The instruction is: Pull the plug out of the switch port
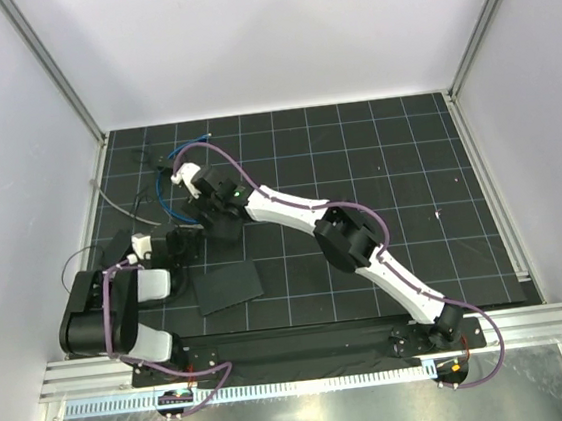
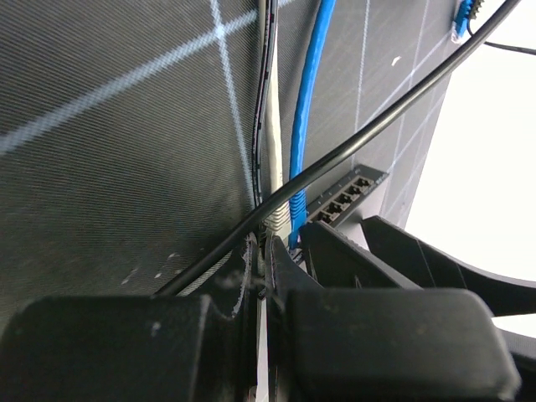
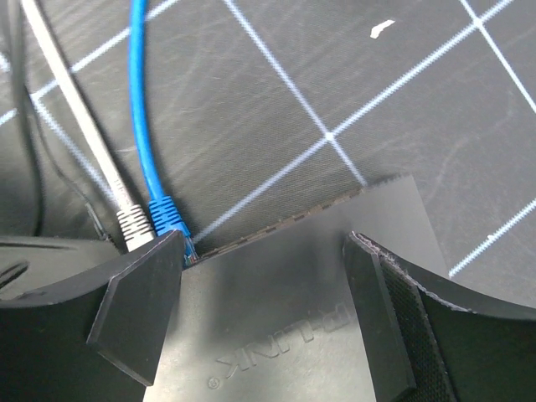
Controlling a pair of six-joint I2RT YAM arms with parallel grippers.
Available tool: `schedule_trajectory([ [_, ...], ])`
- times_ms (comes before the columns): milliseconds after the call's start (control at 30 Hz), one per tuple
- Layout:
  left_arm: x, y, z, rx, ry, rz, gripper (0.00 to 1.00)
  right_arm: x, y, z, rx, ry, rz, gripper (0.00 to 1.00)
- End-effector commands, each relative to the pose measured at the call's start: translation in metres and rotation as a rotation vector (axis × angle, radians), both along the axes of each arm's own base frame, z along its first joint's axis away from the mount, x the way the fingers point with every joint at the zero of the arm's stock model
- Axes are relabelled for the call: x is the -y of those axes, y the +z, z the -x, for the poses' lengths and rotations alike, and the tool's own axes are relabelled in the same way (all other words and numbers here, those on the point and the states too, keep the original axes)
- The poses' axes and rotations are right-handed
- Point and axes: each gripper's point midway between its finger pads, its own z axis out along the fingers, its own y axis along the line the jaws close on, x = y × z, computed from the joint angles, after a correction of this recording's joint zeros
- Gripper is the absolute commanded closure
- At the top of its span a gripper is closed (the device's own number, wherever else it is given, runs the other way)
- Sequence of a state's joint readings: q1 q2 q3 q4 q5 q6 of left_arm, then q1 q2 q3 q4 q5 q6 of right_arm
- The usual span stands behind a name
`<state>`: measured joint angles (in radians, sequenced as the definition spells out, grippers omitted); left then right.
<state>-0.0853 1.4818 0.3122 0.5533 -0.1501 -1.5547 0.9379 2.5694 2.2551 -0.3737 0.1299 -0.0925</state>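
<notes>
Straddling the switch, plug not yet drawn

Sitting at the switch's 9 o'clock corner in the right wrist view, the plug (image 3: 172, 219) was seated in the switch port (image 3: 192, 249). Only its blue boot showed clearly, and the port's mouth was mostly hidden behind a fingertip. Its blue cable (image 3: 142, 126) ran off toward 12 o'clock across the grid mat (image 3: 335, 75). Just beside it at 9 o'clock lay the grey cable (image 3: 84, 134), whose grey boot touched or nearly touched the blue one.

The black switch (image 3: 293, 285) lay flat on the mat, logo up. The right gripper (image 3: 264, 247) stood over it with its jaws spread wide, one finger by the plug corner and the other over the far side of the box. It clasped nothing that could be seen.

From the left wrist view, the left gripper (image 2: 264, 261) was closed tight at the switch's port edge, where a row of empty ports (image 2: 343, 201) showed. The grey cable ran down into the seam between its fingers, but the views did not settle whether it was pinched there. A thin black wire (image 2: 377, 117) crossed diagonally in front. In the top view a flat black slab (image 1: 227, 287) lay at 6 o'clock from the grippers.

The step in hand looked like the approach, with no hold on the plug yet. The next move would likely call for closing on the blue boot alone, clear of the grey one. The latch would need pressing, and the pull should run straight back along the cable with the switch braced.
</notes>
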Motion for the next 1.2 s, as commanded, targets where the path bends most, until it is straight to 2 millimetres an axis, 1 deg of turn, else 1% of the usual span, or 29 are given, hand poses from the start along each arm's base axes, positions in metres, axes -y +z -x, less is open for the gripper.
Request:
schedule_trajectory([
  [0, -0.041, -0.028, 0.027, -0.150, 0.105, -0.154, 1.00, 0.033, -0.050, 0.026, -0.100, 0.055, 0.210, 0.15],
  [133, -0.041, -0.029, 0.024, -0.151, 0.099, -0.158, 1.00, 0.036, -0.053, 0.025, -0.094, 0.064, 0.220, 0.15],
  [167, -0.040, -0.033, 0.024, -0.158, 0.093, -0.156, 1.00, 0.034, -0.051, 0.024, -0.093, 0.065, 0.214, 0.15],
  [200, -0.038, -0.032, 0.020, -0.144, 0.082, -0.153, 1.00, 0.033, -0.050, 0.025, -0.100, 0.063, 0.201, 0.14],
  [267, -0.030, -0.035, 0.018, -0.148, 0.050, -0.134, 1.00, 0.028, -0.042, 0.023, -0.092, 0.061, 0.170, 0.13],
  [333, -0.028, -0.035, 0.016, -0.138, 0.050, -0.135, 1.00, 0.022, -0.024, 0.021, -0.083, 0.044, 0.118, 0.12],
  [367, -0.028, -0.035, 0.018, -0.137, 0.054, -0.132, 1.00, 0.020, -0.020, 0.018, -0.067, 0.030, 0.094, 0.11],
  [400, -0.028, -0.035, 0.018, -0.136, 0.054, -0.132, 1.00, 0.018, -0.004, 0.015, -0.051, -0.006, 0.053, 0.10],
  [467, -0.028, -0.035, 0.019, -0.136, 0.054, -0.132, 1.00, 0.018, 0.007, 0.011, -0.030, -0.053, 0.012, 0.08],
  [500, -0.027, -0.035, 0.020, -0.136, 0.052, -0.130, 1.00, 0.018, 0.028, 0.010, -0.022, -0.080, -0.034, 0.08],
  [533, -0.026, -0.034, 0.019, -0.133, 0.049, -0.127, 1.00, 0.019, 0.035, 0.010, -0.013, -0.091, -0.050, 0.07],
  [600, -0.025, -0.034, 0.020, -0.134, 0.043, -0.120, 1.00, 0.025, 0.042, 0.011, -0.008, -0.125, -0.083, 0.06],
  [633, -0.024, -0.034, 0.020, -0.133, 0.042, -0.119, 1.00, 0.025, 0.065, 0.011, 0.010, -0.129, -0.134, 0.05],
  [667, -0.023, -0.033, 0.020, -0.132, 0.038, -0.116, 1.00, 0.031, 0.056, 0.018, -0.017, -0.125, -0.122, 0.05],
  [733, -0.022, -0.034, 0.021, -0.132, 0.031, -0.114, 1.00, 0.034, 0.062, 0.024, -0.025, -0.129, -0.144, 0.05],
  [800, -0.021, -0.034, 0.021, -0.132, 0.027, -0.110, 1.00, 0.045, 0.061, 0.036, -0.048, -0.118, -0.135, 0.05],
  [833, -0.021, -0.032, 0.020, -0.128, 0.025, -0.113, 1.00, 0.048, 0.059, 0.041, -0.059, -0.105, -0.124, 0.05],
  [867, -0.020, -0.031, 0.020, -0.125, 0.022, -0.112, 1.00, 0.053, 0.056, 0.052, -0.081, -0.068, -0.113, 0.05],
  [900, -0.021, -0.032, 0.020, -0.131, 0.021, -0.112, 1.00, 0.055, 0.055, 0.057, -0.089, -0.042, -0.110, 0.05],
  [933, -0.021, -0.030, 0.020, -0.130, 0.022, -0.114, 1.00, 0.058, 0.047, 0.065, -0.104, -0.016, -0.103, 0.05],
  [967, -0.021, -0.029, 0.019, -0.127, 0.023, -0.113, 1.00, 0.059, 0.056, 0.068, -0.096, 0.006, -0.118, 0.05],
  [1000, -0.021, -0.029, 0.020, -0.127, 0.022, -0.112, 1.00, 0.058, 0.056, 0.072, -0.102, 0.023, -0.121, 0.05],
  [1033, -0.020, -0.028, 0.020, -0.125, 0.017, -0.111, 1.00, 0.059, 0.052, 0.079, -0.132, 0.049, -0.113, 0.05],
  [1067, -0.020, -0.028, 0.020, -0.124, 0.018, -0.109, 1.00, 0.059, 0.049, 0.083, -0.146, 0.061, -0.105, 0.05],
  [1167, -0.019, -0.026, 0.021, -0.122, 0.014, -0.104, 1.00, 0.057, 0.037, 0.087, -0.177, 0.078, -0.094, 0.05],
])
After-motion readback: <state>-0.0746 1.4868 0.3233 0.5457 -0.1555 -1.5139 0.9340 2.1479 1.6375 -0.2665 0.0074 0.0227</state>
